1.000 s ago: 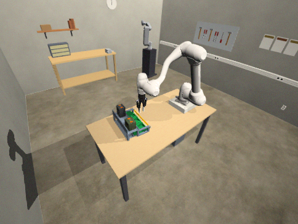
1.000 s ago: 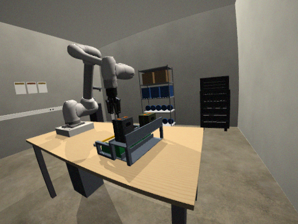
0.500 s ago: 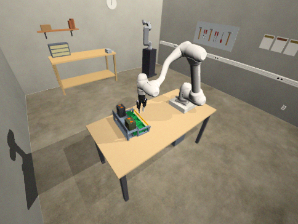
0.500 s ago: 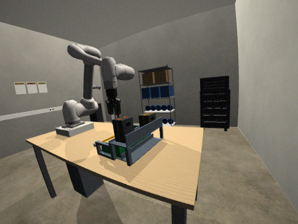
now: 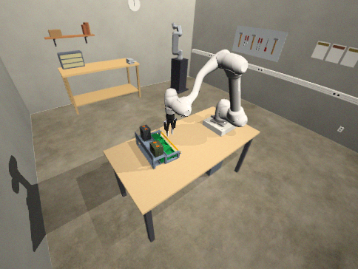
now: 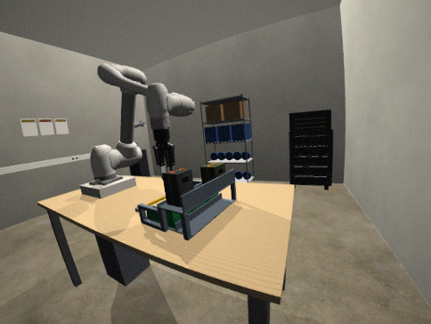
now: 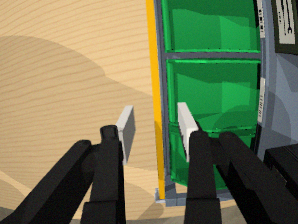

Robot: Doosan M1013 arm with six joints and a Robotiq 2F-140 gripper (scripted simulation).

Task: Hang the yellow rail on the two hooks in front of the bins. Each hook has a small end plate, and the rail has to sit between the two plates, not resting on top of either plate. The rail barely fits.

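- Top view: the claw (image 5: 169,131) is seen hanging above the desk (image 5: 207,155), fingers pointing down. The rail (image 5: 174,144) lies just below and ahead of it, along the near edge of the rack (image 5: 159,162) that holds the green bins (image 5: 165,145). Nothing is gripped.
- Exterior view: the claw (image 6: 165,164) is seen above and behind the rack (image 6: 196,214); only a sliver of the rail (image 6: 154,202) shows, low on the claw's side of the rack.
- Wrist view: the fingers are partly closed with an open gap and nothing between them. The rail (image 7: 153,83) runs straight ahead, directly under that gap, beside the bins (image 7: 209,90). Whether it sits between the hook plates cannot be told.
- The rail is judged thin, stiff, light and probably smooth. It is best taken at mid-length across its narrow width, so it stays level for the tight fit.
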